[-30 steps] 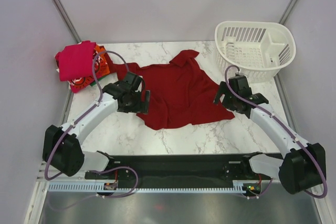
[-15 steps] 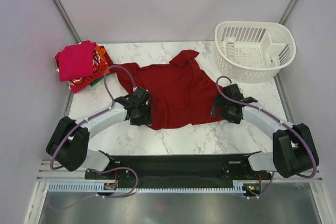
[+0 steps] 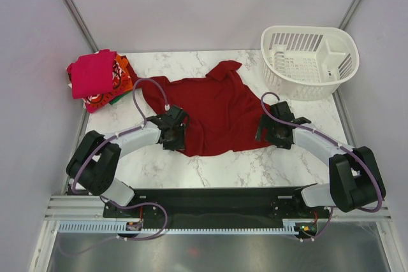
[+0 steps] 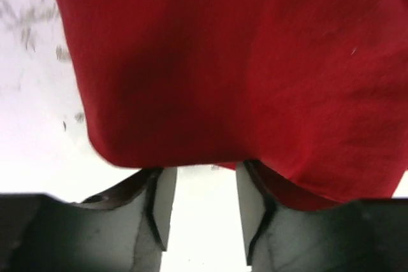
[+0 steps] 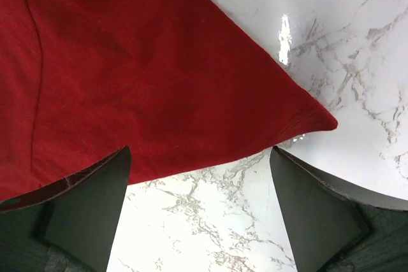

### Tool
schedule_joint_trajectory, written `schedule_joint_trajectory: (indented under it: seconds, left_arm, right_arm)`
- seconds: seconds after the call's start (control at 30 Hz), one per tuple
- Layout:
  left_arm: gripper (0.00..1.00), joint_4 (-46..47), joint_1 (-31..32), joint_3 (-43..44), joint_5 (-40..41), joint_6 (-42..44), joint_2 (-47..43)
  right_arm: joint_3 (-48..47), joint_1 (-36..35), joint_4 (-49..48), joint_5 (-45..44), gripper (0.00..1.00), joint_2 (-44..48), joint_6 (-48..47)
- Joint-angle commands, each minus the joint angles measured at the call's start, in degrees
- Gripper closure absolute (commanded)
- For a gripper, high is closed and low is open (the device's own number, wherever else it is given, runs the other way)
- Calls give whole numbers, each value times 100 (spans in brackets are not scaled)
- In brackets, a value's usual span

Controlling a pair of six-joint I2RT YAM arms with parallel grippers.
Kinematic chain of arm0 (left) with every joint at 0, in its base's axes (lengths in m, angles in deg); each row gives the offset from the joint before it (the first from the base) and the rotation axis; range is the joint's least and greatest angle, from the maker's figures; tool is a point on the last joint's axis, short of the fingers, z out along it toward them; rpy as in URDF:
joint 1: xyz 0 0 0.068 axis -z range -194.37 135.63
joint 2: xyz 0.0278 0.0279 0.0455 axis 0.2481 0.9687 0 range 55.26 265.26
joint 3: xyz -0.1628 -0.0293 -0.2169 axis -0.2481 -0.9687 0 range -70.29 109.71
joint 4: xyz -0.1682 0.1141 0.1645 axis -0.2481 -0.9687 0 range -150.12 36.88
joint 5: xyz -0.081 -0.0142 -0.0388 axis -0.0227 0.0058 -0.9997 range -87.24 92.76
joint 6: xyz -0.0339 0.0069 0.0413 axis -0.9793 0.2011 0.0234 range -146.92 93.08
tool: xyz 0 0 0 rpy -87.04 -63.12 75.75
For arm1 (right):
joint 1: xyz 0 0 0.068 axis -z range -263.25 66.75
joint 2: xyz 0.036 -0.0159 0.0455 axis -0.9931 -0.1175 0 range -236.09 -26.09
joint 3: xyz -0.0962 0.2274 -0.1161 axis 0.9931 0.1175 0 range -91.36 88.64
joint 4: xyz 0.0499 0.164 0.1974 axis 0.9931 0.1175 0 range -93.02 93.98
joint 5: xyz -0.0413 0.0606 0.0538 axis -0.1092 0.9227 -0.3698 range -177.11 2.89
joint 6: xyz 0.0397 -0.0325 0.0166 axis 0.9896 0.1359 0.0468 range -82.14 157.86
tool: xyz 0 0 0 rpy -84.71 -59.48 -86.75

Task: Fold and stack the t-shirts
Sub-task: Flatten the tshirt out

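A plain dark red t-shirt (image 3: 213, 109) lies spread and crumpled on the marble table. My left gripper (image 3: 177, 139) is low at its near-left hem. In the left wrist view the shirt (image 4: 223, 62) drapes over the tips of my left gripper (image 4: 206, 176), whose jaws stand half apart with bare table between them. My right gripper (image 3: 266, 134) is at the shirt's near-right corner. In the right wrist view that gripper (image 5: 199, 152) is wide open, with the shirt's pointed corner (image 5: 127, 62) just ahead of the tips. Folded magenta (image 3: 92, 73), orange (image 3: 121, 74) and red printed (image 3: 97, 100) t-shirts are piled at the far left.
A white slotted basket (image 3: 309, 58) stands at the far right corner of the table (image 3: 210, 170). Grey walls close in the left, right and back. The black base rail runs along the near edge.
Both arms have dropped lower and drawn nearer, onto the shirt's near edge. The left jaws have narrowed from wide open to about half; the right jaws stayed wide.
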Motion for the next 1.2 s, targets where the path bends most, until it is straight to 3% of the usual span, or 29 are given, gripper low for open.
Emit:
schedule_joint_trajectory:
  seconds: [0.0, 0.1, 0.17, 0.3, 0.5, 0.57, 0.77, 0.9, 1.0, 1.1, 1.13, 1.17]
  left_arm:
    - [53, 899, 8, -60, 90, 138, 552]
    - [75, 1040, 8, 54, 20, 358, 684]
    - [98, 1067, 8, 150, 63, 454, 685]
    - [98, 848, 8, 308, -50, 525, 369]
    - [98, -698, 69, 1082, -42, 358, -861]
    - [98, -970, 69, 1249, 63, 419, -1195]
    - [98, -1157, 69, 1083, 11, 367, -1311]
    - [98, -1130, 69, 889, -7, 261, -1363]
    - [98, -1139, 61, 854, 46, 296, -1486]
    - [98, -1165, 61, 889, 81, 367, -1636]
    - [98, -1200, 69, 941, 46, 402, -1671]
    - [98, -1279, 69, 977, 29, 419, -1723]
  right_arm:
    - [-82, 1, -165, -34, 2, 1, -66]
    - [-12, 1, -182, -26, 2, 19, -66]
    - [6, 1, -191, -34, 2, 10, -93]
    - [6, 1, -130, -8, 2, 54, -93]
    - [286, -8, -85, 457, 2, 563, 188]
    - [524, -8, -199, 615, 7, 704, 337]
    - [744, -8, -428, 616, 12, 644, 461]
    - [657, 1, -814, 528, 13, 118, 452]
    - [542, 80, -1139, 353, 24, -199, 426]
    - [341, 141, -1377, 361, 50, -472, 312]
    - [175, 159, -1369, 422, 72, -517, 259]
    - [103, 159, -1334, 475, 84, -535, 146]
